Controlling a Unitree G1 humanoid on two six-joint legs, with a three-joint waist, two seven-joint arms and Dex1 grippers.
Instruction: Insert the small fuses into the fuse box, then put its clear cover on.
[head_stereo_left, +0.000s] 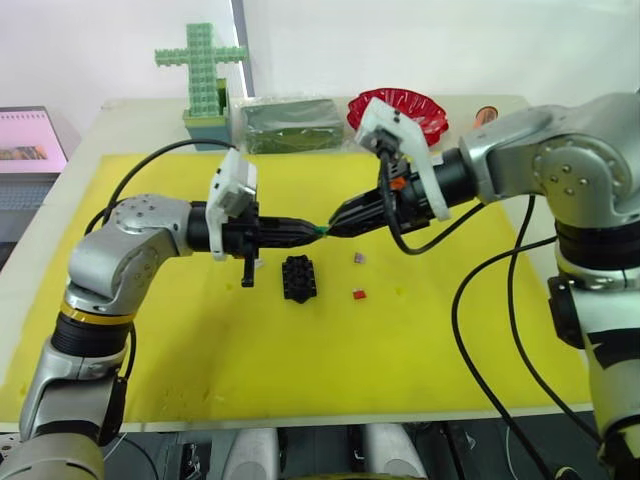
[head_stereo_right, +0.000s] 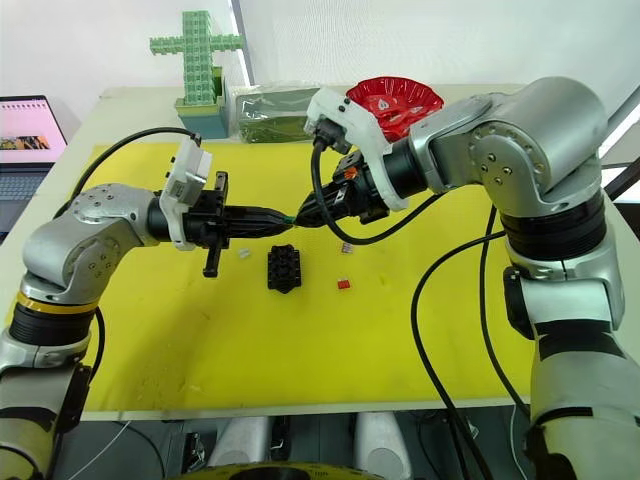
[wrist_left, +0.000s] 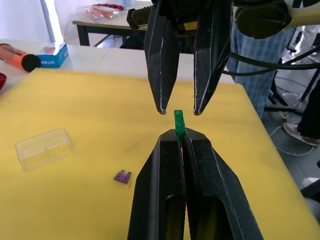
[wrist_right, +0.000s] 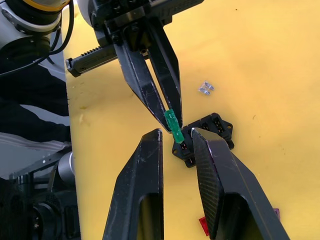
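Left wrist view: left claw pinches the green fuse in mid-air above the box; right claw gapes around its tip. Close off-centre and the handover could flick it onto the yellow counter.

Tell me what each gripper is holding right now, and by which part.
The left gripper pinches the green fuse by its lower end, the top sticking out. The right gripper is open around that free end, holding nothing.

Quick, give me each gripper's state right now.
Left gripper: shut on the green fuse.
Right gripper: open, fingers either side of that fuse, holding nothing.
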